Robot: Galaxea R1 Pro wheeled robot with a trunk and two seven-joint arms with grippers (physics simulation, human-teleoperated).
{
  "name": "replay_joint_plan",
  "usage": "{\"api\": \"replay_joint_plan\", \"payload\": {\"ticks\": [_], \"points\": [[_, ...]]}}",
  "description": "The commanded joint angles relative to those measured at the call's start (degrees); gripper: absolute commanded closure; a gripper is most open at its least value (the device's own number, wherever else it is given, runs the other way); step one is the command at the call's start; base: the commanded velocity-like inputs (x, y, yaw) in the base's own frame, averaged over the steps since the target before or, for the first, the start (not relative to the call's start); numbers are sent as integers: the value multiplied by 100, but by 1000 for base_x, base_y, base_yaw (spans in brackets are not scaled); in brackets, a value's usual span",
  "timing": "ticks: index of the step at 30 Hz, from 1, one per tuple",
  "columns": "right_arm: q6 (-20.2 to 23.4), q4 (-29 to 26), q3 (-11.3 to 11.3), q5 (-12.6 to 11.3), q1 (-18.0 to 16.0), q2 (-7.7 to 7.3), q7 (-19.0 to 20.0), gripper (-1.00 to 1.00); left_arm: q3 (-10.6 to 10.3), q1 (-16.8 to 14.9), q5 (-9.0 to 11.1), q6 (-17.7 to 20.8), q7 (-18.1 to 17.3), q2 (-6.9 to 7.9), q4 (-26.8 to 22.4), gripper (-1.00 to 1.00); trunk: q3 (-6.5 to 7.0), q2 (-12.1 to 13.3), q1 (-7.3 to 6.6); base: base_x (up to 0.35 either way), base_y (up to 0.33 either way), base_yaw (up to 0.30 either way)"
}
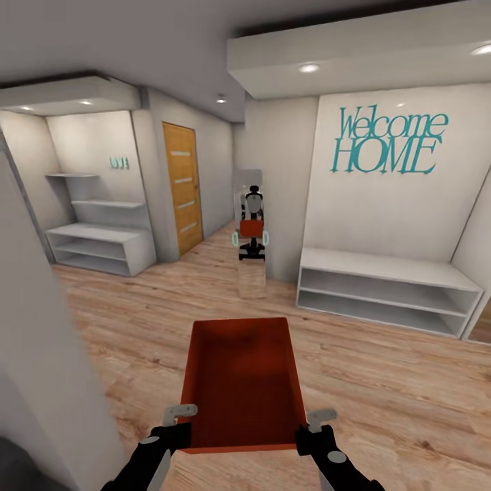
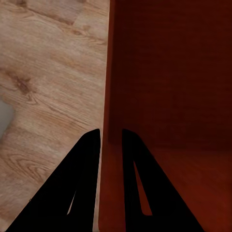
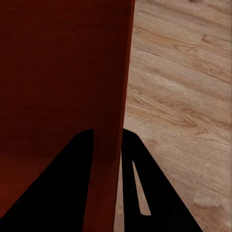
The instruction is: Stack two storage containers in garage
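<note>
Carrying one storage container (image 1: pixel 243 382) through a wood-floored hallway, garage not reached.
Left gripper (image 2: pixel 111 140) and right gripper (image 3: pixel 107 140) each pinch a side wall; placing and stacking both bins remain undone.

Orange-red lidless storage container (image 1: pixel 242 382), seemingly empty, held level above plank flooring.

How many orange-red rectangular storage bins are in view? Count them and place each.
1: the orange-red rectangular lidless bin is carried over the wood floor, left gripper and right gripper clamping its side walls. The mirror reflects it.
</note>
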Motion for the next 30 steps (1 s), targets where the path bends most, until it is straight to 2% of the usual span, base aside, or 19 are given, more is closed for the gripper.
{"api": "replay_joint_plan", "payload": {"ticks": [1, 30], "points": [[-12, 15, -26, -75, -8, 176, -20, 100, -11, 5, -91, -165, 47, -7, -16, 100, -2, -4, 5, 327, 0, 0], [-12, 16, -21, -75, -8, 176, -20, 100, -12, 5, -91, -165, 47, -15, -16, 100, -2, -4, 5, 327, 0, 0]]}}
